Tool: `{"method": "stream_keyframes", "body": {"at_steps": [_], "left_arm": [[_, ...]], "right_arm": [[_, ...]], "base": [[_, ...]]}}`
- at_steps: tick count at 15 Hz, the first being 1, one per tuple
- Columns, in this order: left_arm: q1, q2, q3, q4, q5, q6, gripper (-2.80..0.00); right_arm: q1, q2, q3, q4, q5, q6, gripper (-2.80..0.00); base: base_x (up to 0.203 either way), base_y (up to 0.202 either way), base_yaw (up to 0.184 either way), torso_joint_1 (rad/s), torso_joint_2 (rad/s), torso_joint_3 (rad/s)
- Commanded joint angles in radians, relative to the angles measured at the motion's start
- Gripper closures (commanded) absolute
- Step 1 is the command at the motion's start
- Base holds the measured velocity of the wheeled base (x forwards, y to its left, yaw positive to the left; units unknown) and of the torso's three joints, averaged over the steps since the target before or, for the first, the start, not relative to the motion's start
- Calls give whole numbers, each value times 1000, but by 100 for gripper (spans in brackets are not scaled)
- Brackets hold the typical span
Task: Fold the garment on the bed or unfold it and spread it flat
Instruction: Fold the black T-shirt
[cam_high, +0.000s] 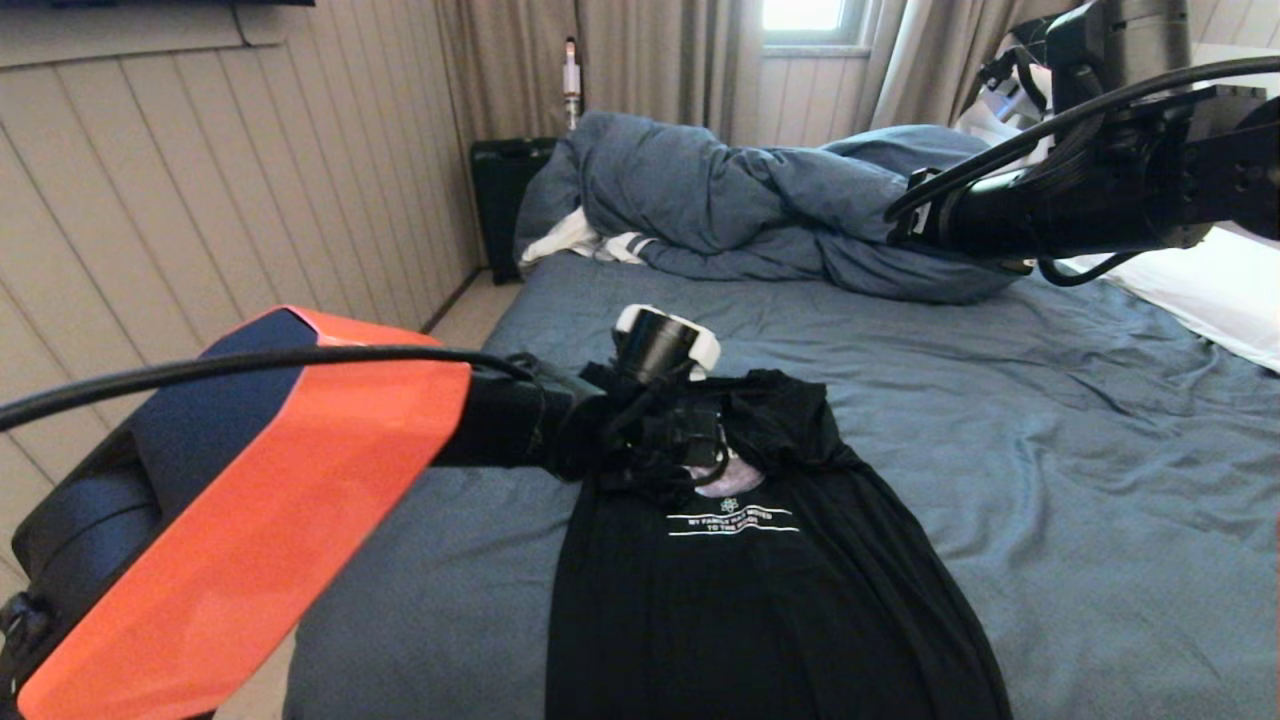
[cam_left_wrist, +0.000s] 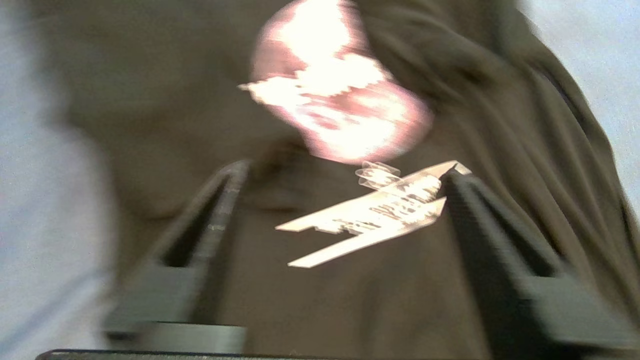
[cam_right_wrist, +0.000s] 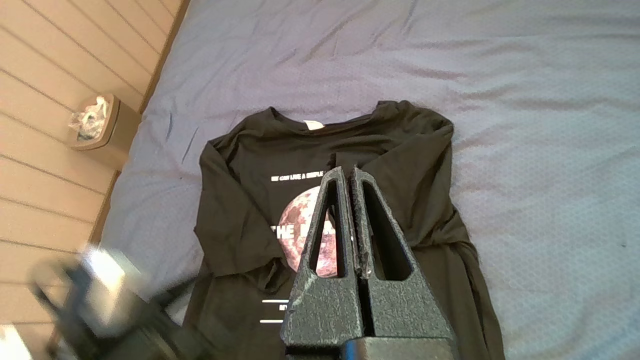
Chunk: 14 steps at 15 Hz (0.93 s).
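Wrinkled blue-grey bed (cam_high: 1050, 480) fills the room before me. At left, my left tool (cam_left_wrist: 345, 200) hovers wide over the black garment (cam_high: 770, 590) lying mid-bed; my right tool (cam_right_wrist: 348, 175), pressed closed, hangs above.

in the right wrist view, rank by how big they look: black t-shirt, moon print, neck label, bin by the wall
1. black T-shirt
2. bin by the wall
3. moon print, partly hidden by the right pincer, so its rank against the bin is unsure
4. neck label
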Motion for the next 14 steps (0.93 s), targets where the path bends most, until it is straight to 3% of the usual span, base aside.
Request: {"method": "stream_keyframes", "body": {"at_steps": [1,3,4,11,13,14], "left_arm": [[70,-12,-74,87,-58,-59,0],[123,26,-189,219,-187,-176,0],[138,52,-202,232,-227,-203,0],[167,129,-198,198,-234,-252,0],[170,141,-198,195,-210,-273,0],[171,148,-198,189,-180,-283,-280]], "right_arm": [[2,1,4,1,0,2,0],[2,3,5,1,0,2,0],[2,1,5,1,0,2,0],[2,6,8,1,0,2,0],[2,7,8,1,0,2,0],[4,7,9,1,0,2,0]], "base": [[0,0,0,0,0,0],[0,0,0,0,0,0],[0,0,0,0,0,0],[0,0,0,0,0,0],[0,0,0,0,0,0],[0,0,0,0,0,0]]}}
